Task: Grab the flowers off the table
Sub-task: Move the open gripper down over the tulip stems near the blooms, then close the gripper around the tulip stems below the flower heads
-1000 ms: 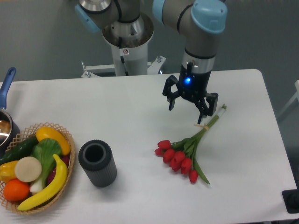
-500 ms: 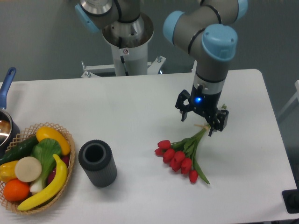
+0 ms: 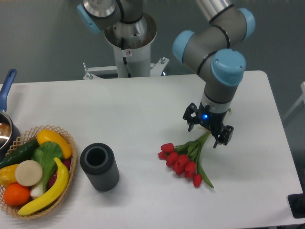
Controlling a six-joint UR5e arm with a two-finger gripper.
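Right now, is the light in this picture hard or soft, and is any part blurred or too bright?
Fixed camera: soft, even light, with only faint shadows under the flowers and the black cylinder; the table is bright white but not washed out; the tool looks slightly soft, the basket clear.

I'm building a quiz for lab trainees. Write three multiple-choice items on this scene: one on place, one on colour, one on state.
1. Where does the dark ribbed cylinder stand?
A. Between basket and flowers
B. Inside the basket
C. Right of the flowers

2. What colour are the blooms of the flowers?
A. Yellow
B. Red
C. White

3. How is the end effector set?
A. Gripping the cylinder
B. Open, straddling the stems
C. Parked off the table

Answers: A, the wicker basket is on its left and the tulips on its right; B, red heads; C is wrong and B holds, with fingers on either side of the stems.
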